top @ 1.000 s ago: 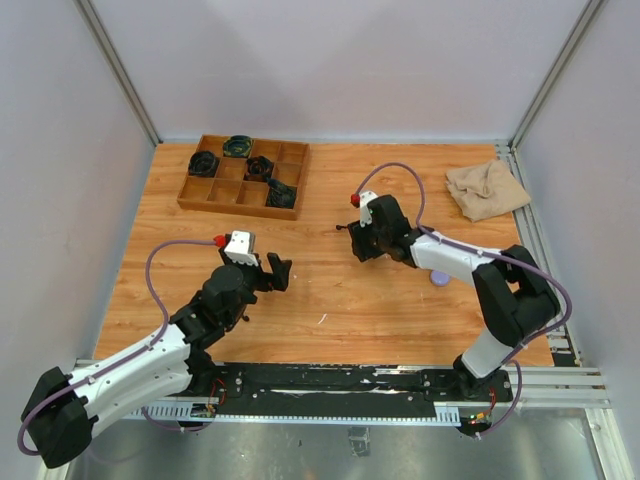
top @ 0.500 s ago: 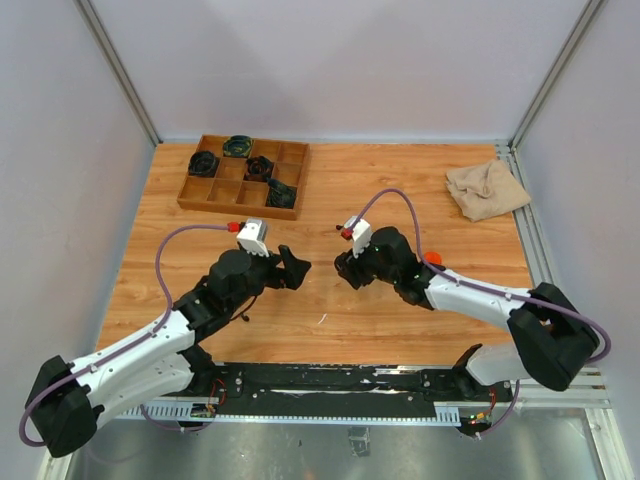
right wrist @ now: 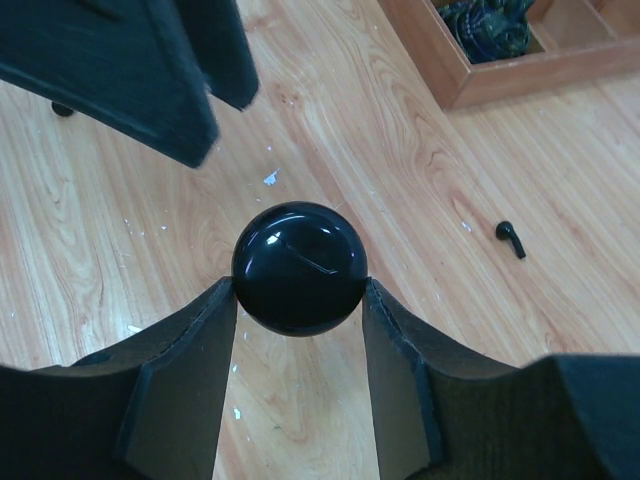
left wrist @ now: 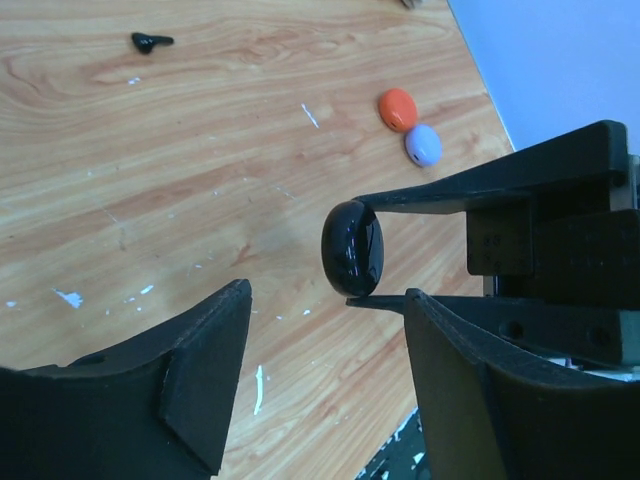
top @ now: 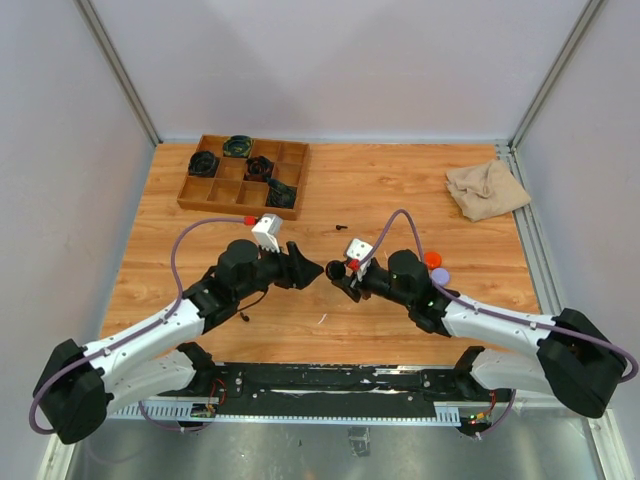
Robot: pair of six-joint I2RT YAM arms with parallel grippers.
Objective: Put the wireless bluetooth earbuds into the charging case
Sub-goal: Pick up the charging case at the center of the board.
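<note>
My right gripper [right wrist: 300, 292] is shut on a round, glossy black charging case [right wrist: 298, 265], held above the table at the tips of its fingers. In the top view the case [top: 337, 270] hangs between the two grippers at the middle front of the table. My left gripper [left wrist: 325, 298] stands open just short of the case [left wrist: 352, 248], with nothing between its fingers. A single black earbud [top: 341, 226] lies on the wood behind both grippers; the left wrist view shows this earbud [left wrist: 150, 41] at its far left, the right wrist view shows the earbud [right wrist: 510, 238] at its right.
An orange-red round case [top: 432, 259] and a lavender round case [top: 441, 273] lie side by side next to the right arm. A wooden compartment tray [top: 192, 195] holding dark cable bundles stands at the back left. A beige cloth [top: 487, 188] lies at the back right.
Both grippers have come together at the middle front of the table. The right one carried the black case left and nearer. The left gripper's jaws have narrowed but stay open.
</note>
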